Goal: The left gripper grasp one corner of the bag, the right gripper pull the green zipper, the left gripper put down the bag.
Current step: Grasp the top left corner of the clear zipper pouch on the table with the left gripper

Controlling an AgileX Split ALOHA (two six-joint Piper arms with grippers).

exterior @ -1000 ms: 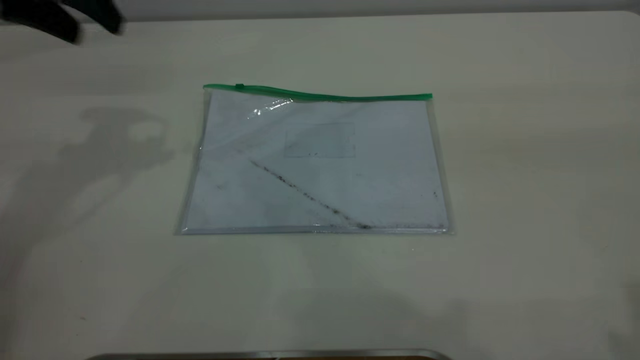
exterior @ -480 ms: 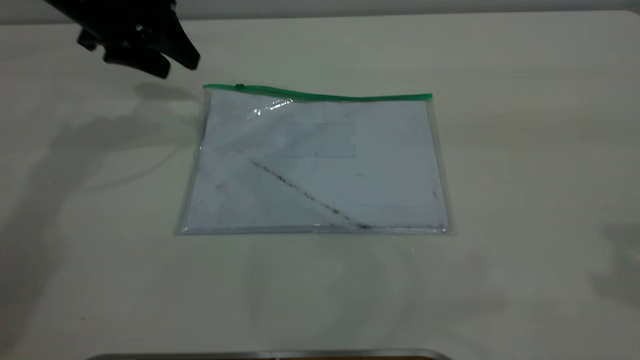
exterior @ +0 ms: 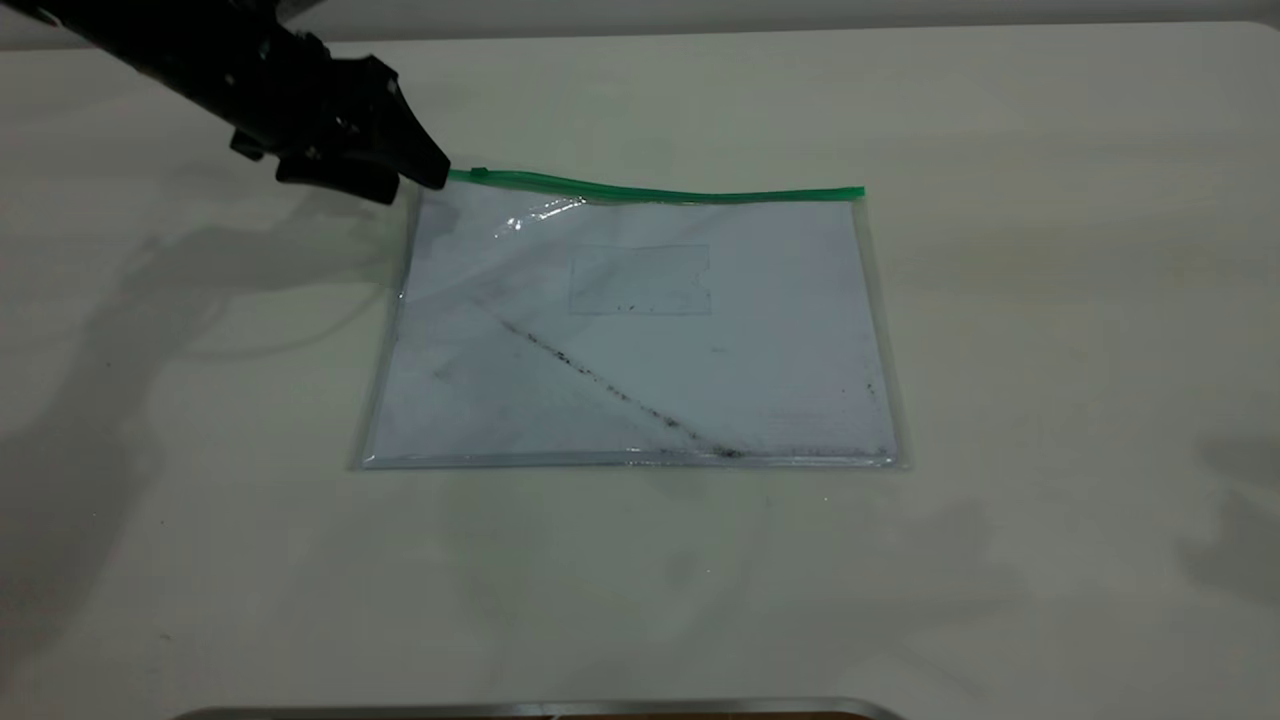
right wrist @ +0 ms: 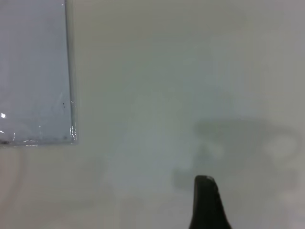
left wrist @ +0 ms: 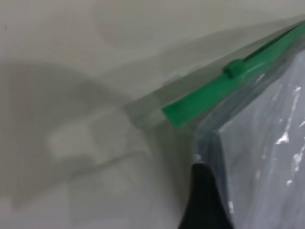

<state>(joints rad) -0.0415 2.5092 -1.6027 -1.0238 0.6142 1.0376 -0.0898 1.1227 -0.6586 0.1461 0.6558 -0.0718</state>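
The bag (exterior: pixel 640 330) lies flat on the table, white paper and a dark diagonal smudge showing through it. The green zipper (exterior: pixel 650 190) runs along its far edge, with the slider tab (exterior: pixel 479 173) near the left end. My left gripper (exterior: pixel 412 185) is open at the bag's far left corner, its jaws on either side of the corner. In the left wrist view one finger (left wrist: pixel 202 200) lies beside the bag's (left wrist: pixel 267 157) side edge, below the zipper end (left wrist: pixel 214 93) and slider (left wrist: pixel 234 68). My right gripper is outside the exterior view. Its one visible fingertip (right wrist: pixel 205 200) hovers over bare table, away from the bag's near corner (right wrist: pixel 33 71).
The pale table (exterior: pixel 1050 300) extends on all sides of the bag. A metal strip (exterior: pixel 540 710) runs along the near edge of the exterior view. The table's far edge (exterior: pixel 800 28) lies behind the bag.
My left gripper has come in from the far left corner of the table, moving right and down to the bag's far left corner. The bag has not moved.
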